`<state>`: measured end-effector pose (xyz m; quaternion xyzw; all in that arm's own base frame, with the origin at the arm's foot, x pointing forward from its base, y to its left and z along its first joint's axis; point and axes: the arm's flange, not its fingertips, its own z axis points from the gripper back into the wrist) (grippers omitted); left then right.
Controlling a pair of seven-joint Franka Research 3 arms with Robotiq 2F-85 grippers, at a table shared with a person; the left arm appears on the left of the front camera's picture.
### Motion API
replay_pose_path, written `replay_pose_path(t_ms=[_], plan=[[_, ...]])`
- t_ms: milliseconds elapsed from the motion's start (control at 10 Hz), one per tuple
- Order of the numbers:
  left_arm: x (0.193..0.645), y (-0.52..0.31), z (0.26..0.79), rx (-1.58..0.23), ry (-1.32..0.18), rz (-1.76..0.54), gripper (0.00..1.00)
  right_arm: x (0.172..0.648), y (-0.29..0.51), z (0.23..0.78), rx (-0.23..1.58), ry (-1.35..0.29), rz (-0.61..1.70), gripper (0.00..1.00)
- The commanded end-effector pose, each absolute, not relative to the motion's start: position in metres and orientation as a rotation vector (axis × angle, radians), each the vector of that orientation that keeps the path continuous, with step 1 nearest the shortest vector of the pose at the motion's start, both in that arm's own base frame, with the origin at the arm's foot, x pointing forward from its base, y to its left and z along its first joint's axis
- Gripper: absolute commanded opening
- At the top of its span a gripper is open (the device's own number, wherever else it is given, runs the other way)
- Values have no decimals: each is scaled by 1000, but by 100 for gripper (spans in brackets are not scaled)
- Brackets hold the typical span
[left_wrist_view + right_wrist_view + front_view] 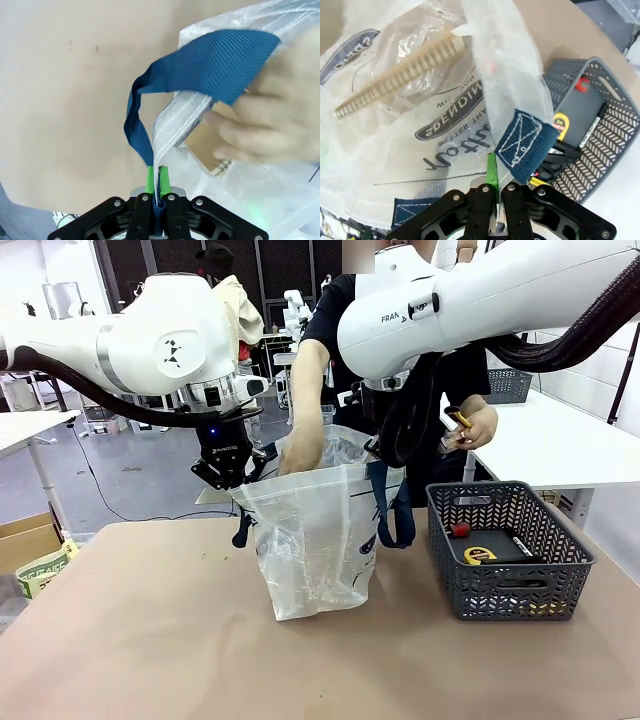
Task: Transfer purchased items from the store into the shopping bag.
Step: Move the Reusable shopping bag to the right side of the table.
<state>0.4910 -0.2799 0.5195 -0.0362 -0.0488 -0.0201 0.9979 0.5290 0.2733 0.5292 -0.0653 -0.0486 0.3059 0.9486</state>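
bag (315,540) pinched in left tool (157,180), right tool (497,175)

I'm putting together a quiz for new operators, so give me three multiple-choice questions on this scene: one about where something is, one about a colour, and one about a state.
1. Where does the basket stand relative to the shopping bag?
A) on the robot's right of it
B) inside it
C) on the robot's left of it

2. What colour are the bag's strap handles?
A) red
B) navy blue
C) yellow

3. What is the left end effector doing?
A) hanging open over the basket
B) shut on the bag's rim
C) shut on a pen

Answers:
1 A: the front view shows it on the table at picture right, apart from the bag.
2 B: the left wrist view shows blue webbing.
3 B: its green pads pinch the strap and the white rim between them.
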Motion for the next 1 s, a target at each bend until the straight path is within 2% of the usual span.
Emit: replay_pose_path(t_ms=[0, 900], plan=[[491, -280, 520, -73, -100, -39, 0, 528, 273, 529, -133, -99, 617, 0], [491, -280, 520, -73, -100, -39, 0, 528, 273, 529, -133, -99, 617, 0]])
